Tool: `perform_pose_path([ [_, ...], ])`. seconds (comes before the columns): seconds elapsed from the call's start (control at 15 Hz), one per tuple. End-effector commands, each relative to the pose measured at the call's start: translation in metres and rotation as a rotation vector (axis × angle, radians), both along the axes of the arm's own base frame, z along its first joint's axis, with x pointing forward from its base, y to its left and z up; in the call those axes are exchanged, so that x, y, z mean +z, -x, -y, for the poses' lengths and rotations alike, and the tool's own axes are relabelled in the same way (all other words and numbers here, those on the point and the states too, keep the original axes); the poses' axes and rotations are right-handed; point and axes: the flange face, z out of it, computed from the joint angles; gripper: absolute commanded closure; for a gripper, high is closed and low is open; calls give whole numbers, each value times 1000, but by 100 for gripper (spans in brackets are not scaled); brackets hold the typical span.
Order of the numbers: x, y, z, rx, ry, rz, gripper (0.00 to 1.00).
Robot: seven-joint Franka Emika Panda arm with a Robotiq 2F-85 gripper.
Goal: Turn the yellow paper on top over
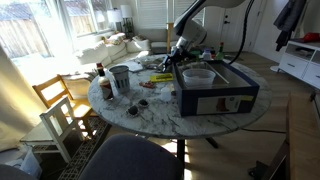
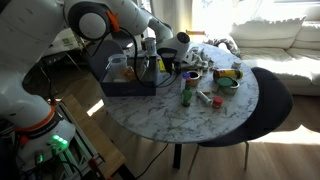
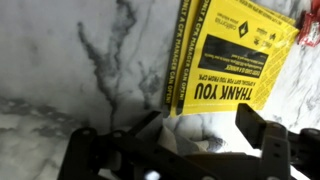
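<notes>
In the wrist view the marble table point(image 3: 60, 60) is lying bare across the nine o'clock side, and that open stone looks like the best place for the sheet to land once turned. The gripper point(image 3: 200, 128) is hanging over the table with its jaws spread wide and nothing between them. Its fingers point(image 3: 100, 150) are showing at seven and five o'clock.

The yellow paper point(image 3: 235, 60), printed in black, is lying flat toward one o'clock, with its lower edge just beyond the fingertips. A pale patch point(image 3: 205, 135) is showing beneath that edge, and I cannot tell what it is.

To do this well, I judge the arm should be coming down onto that near edge and working one pad under the yellow lip alone, leaving the pale layer behind. It should pinch close to a corner, since the sheet looks thin and likely to crease. It should then carry the edge low in an arc toward nine o'clock before opening.
</notes>
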Motion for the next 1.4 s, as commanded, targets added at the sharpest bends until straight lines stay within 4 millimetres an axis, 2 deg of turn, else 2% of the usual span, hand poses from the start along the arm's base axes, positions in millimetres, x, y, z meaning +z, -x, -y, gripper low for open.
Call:
perform_pose_path([
  [0.0, -17, -2, -6, 35, -13, -24, 32],
  [0.07, -17, -2, -7, 38, -15, -28, 34],
  [0.2, -14, -3, -6, 45, -14, -27, 55],
  [0.33, -11, -3, -6, 46, -16, -26, 72],
  [0.53, -5, -3, -5, 45, -32, -27, 95],
  [0.6, -3, -3, -5, 45, -36, -27, 99],
  [1.0, 35, -5, -1, 37, -54, 8, 99],
  [1.33, 90, 1, -4, 27, -35, 34, 99],
])
